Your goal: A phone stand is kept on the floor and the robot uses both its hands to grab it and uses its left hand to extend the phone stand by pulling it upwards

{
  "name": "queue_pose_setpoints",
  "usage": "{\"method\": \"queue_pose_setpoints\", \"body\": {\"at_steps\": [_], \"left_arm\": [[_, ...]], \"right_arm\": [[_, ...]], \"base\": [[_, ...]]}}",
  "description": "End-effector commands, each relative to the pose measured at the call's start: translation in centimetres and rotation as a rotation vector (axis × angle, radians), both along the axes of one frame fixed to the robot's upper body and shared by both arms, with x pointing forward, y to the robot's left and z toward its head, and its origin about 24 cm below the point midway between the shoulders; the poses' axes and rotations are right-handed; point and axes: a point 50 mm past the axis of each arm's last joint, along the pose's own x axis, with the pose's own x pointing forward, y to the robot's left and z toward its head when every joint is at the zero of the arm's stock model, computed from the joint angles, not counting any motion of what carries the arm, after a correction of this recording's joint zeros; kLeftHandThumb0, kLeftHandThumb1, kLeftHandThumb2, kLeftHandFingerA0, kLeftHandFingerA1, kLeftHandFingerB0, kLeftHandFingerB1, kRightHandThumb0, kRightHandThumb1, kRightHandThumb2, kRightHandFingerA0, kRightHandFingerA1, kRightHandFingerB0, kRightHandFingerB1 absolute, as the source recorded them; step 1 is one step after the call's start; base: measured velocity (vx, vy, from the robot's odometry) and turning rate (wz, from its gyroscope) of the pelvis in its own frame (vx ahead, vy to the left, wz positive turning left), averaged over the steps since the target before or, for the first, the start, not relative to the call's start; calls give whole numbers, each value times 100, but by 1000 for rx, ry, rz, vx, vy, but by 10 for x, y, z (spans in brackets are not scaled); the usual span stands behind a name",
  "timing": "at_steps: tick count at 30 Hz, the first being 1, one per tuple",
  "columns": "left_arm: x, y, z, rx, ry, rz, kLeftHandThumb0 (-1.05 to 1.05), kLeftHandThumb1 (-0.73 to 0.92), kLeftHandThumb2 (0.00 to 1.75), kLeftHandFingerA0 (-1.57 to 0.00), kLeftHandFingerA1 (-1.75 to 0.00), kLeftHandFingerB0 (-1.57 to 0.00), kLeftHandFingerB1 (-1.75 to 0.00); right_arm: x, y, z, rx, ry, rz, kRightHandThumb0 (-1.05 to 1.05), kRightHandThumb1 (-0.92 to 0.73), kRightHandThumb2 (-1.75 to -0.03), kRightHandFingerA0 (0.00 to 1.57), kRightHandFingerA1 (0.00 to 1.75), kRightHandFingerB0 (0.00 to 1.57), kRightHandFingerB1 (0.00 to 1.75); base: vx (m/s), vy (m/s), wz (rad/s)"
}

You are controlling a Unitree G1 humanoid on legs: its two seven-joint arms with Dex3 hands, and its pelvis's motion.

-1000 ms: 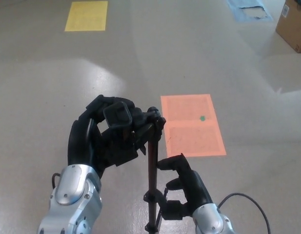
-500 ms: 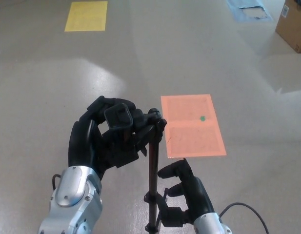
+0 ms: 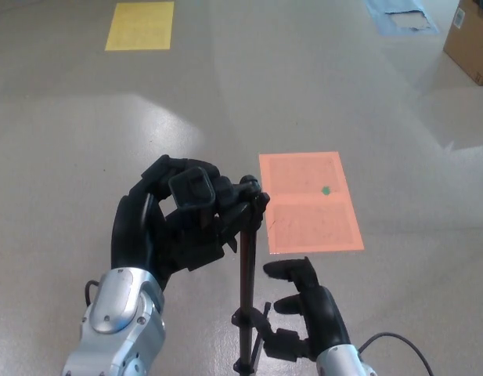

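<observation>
Head view: left hand (image 3: pixel 174 223), frame centre-left, clamped on top of phone stand (image 3: pixel 246 270); pole upright at lower centre. Right hand (image 3: pixel 308 309), lower right, fingers spread, just beside pole, holding nothing. Orange floor mat (image 3: pixel 308 202) right of stand

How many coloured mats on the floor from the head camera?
3: an orange mat just beyond the phone stand, a yellow mat far left, a blue mat far right, cut by the frame; more may lie outside.
</observation>
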Motion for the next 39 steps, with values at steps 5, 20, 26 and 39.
{"method": "queue_pose_setpoints", "body": {"at_steps": [5, 20, 26, 39], "left_arm": [[-3, 1, -9, 13, 60, 9, -21, 67, 55, -77, -174, -58, -173], [-7, -27, 4, -88, 25, -76, -23, 65, 55, -81, -175, -66, -175], [-16, -62, 13, -91, 23, -147, -30, 63, 55, -87, -175, -72, -171], [-46, -94, 25, -190, 4, -267, -29, 67, 52, -85, -175, -69, -173]], "right_arm": [[-3, 28, 4, -13, 6, 88, -83, -65, -60, 0, 41, 0, 12], [2, 41, 11, -140, -35, 244, -78, -58, -94, 18, 67, 10, 55], [1, 49, 10, -186, 6, 280, -105, -63, -109, 0, 20, 0, 5], [36, 59, 47, -62, 27, 177, -83, -62, -56, 12, 90, 17, 82]], "base": [[0, 0, 0], [0, 0, 0], [0, 0, 0], [0, 0, 0]]}}
